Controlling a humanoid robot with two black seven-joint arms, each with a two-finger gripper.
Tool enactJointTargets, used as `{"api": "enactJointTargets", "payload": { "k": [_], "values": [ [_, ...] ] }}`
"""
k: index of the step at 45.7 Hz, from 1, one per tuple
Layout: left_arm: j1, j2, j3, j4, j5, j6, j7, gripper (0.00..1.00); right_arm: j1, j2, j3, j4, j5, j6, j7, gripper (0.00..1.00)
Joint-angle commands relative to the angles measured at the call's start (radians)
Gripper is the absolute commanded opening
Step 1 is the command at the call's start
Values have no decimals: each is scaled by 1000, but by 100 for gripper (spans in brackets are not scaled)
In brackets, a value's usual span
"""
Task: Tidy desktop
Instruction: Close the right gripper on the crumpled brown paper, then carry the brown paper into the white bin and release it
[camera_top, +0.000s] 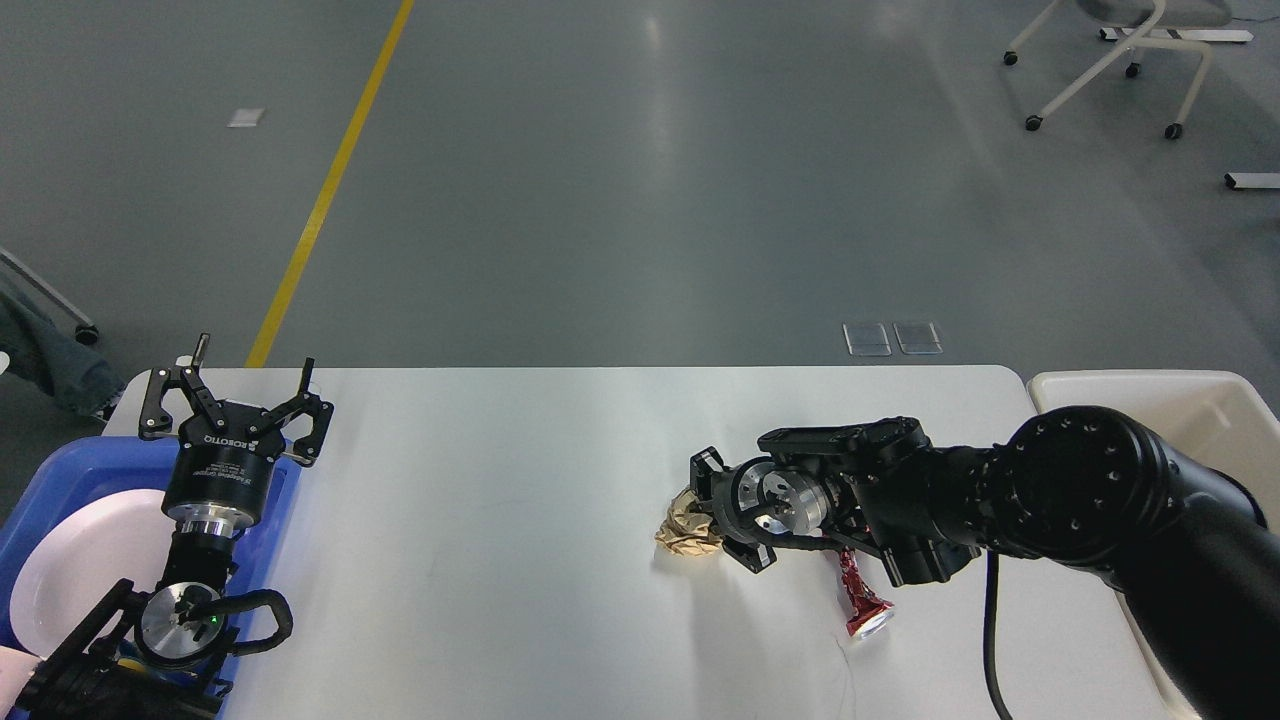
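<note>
My right gripper (712, 510) reaches low across the large white rectangular desktop (500, 540), its fingers clamped around a crumpled ball of brown paper (688, 528). A red foil wrapper (858, 598) lies just beside my arm. My left gripper (236, 400) hangs spread wide above the blue plastic tray (60, 470).

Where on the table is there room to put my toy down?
The desktop is bare between the left end effector and the crumpled brown paper. It is crowded around the right end effector and the red wrapper.
</note>
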Motion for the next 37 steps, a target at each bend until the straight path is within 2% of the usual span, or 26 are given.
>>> {"api": "enactJointTargets", "payload": {
  "k": [1,17,30,37],
  "values": [
    [0,0,0,0,0,0,0,96,2,1,1,1,0,0,-2,0],
    [0,0,0,0,0,0,0,96,49,-12,-4,80,29,13,-5,0],
    [0,0,0,0,0,0,0,96,359,-143,-61,447,27,26,-5,0],
    [0,0,0,0,0,0,0,96,623,-168,-183,669,23,99,1,0]
  ]
}}
